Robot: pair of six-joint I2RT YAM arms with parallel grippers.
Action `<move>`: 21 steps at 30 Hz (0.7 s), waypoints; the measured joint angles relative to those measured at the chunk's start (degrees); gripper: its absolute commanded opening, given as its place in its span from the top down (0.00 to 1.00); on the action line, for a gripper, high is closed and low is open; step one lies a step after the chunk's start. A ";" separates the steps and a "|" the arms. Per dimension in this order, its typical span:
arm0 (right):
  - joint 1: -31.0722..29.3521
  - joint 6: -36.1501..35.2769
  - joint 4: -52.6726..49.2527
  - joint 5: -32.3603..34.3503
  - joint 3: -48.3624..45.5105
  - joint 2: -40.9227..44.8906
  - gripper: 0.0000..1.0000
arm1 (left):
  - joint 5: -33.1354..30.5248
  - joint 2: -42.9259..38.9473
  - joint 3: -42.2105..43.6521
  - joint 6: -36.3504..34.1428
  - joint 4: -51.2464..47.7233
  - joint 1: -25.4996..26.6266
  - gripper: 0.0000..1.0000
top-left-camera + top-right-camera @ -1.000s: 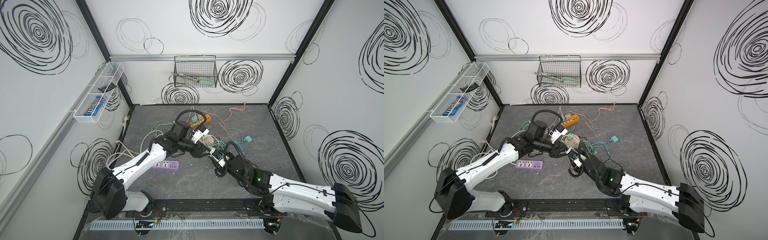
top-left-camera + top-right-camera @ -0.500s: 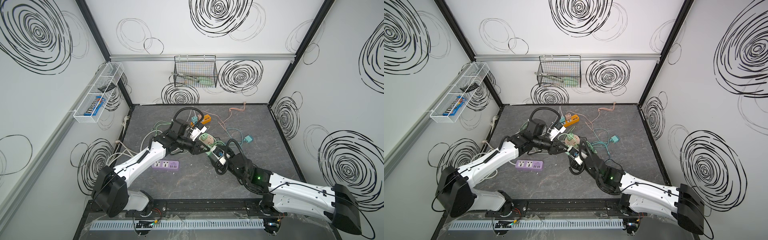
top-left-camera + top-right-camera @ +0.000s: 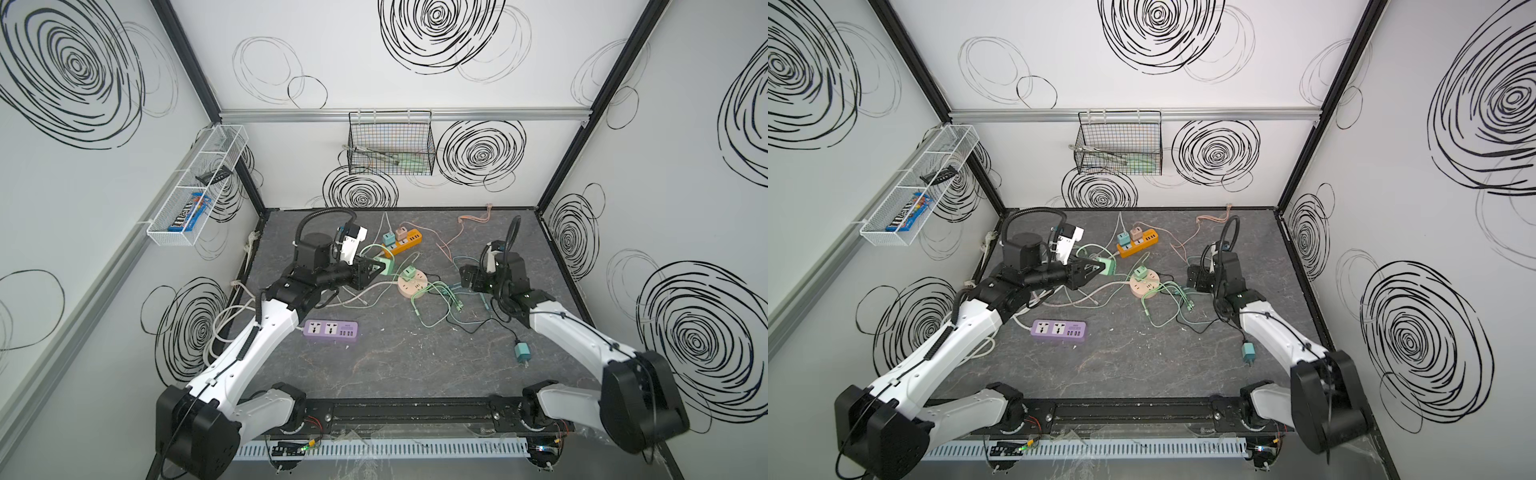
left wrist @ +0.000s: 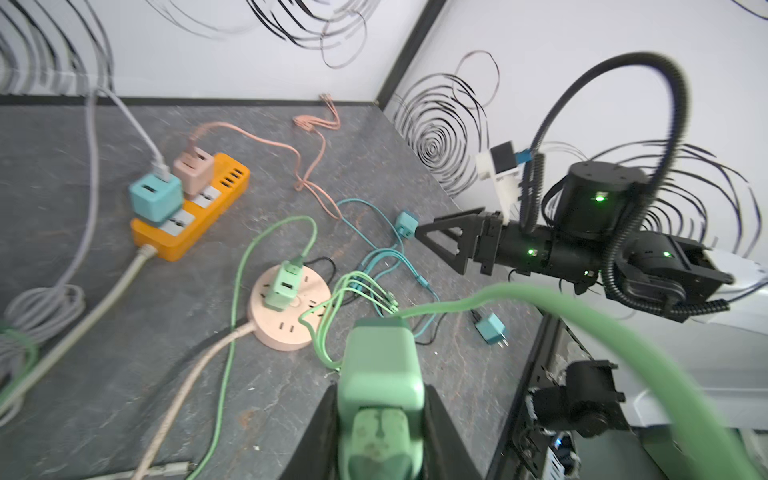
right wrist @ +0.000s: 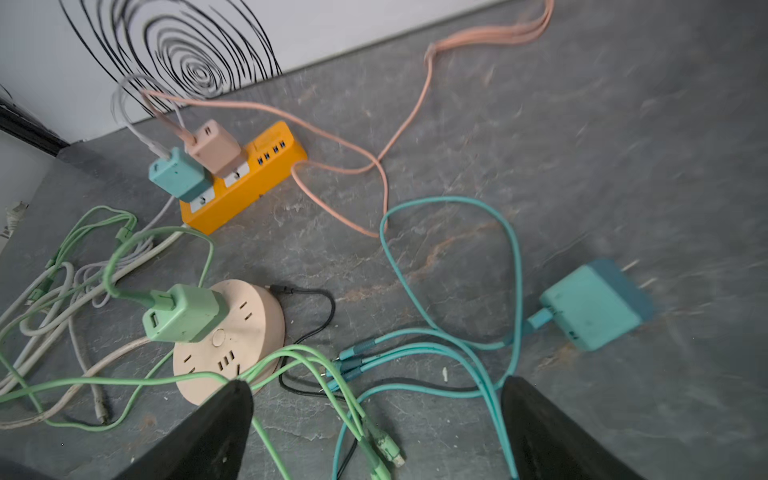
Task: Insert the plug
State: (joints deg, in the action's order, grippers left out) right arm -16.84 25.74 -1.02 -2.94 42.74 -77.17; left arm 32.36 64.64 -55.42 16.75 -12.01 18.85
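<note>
- In both top views the left hand [image 3: 375, 269] is closed narrowly on the green charger plug [image 3: 385, 266]. The plug sits left of the round pink socket hub [image 3: 412, 287], nearer than the orange power strip [image 3: 406, 243] and farther than the purple power strip [image 3: 331, 331].
- In a top view the right hand [image 3: 1196, 281] stands wide and holds nothing, right of the hub over a tangle of green and teal cables. A teal charger [image 3: 1249, 352] lies on the table [image 3: 1133, 365] near the right arm.
- In the left wrist view the left hand [image 4: 380, 415] clamps the green charger plug [image 4: 380, 370] from both sides, and its green cable arcs away. A second green charger is plugged into the hub [image 4: 291, 328]. Teal and pink chargers sit in the orange power strip [image 4: 199, 218].
- In the right wrist view the right hand [image 5: 376, 384] has its two dark fingers [image 5: 216, 432] spread far apart, gripping nothing. Another teal charger [image 5: 590, 309] lies unplugged on the table [image 5: 623, 145].
</note>
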 measured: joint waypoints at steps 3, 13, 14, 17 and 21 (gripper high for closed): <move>0.26 3.54 -2.25 -6.64 7.80 -11.15 0.03 | -4.37 -2.82 0.85 0.00 0.02 -1.22 1.00; -0.17 14.01 0.96 -13.14 17.40 -28.92 0.03 | -16.61 -9.86 2.56 -0.31 -3.04 -4.42 1.00; -0.09 14.49 1.07 -13.11 17.35 -28.92 0.03 | -17.66 -10.03 2.56 -0.44 -3.61 -4.42 1.00; 0.83 15.72 2.19 -13.25 14.80 -27.67 0.03 | -20.22 -10.34 2.54 -1.05 -5.25 -4.42 1.00; 4.74 16.52 2.58 -12.98 6.56 -20.81 0.03 | -21.05 -10.01 2.49 -1.73 -6.32 -4.37 1.00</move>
State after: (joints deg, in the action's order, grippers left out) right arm -12.10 42.26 1.56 -15.92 49.30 -97.97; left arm 11.31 54.63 -52.93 15.03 -18.33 14.48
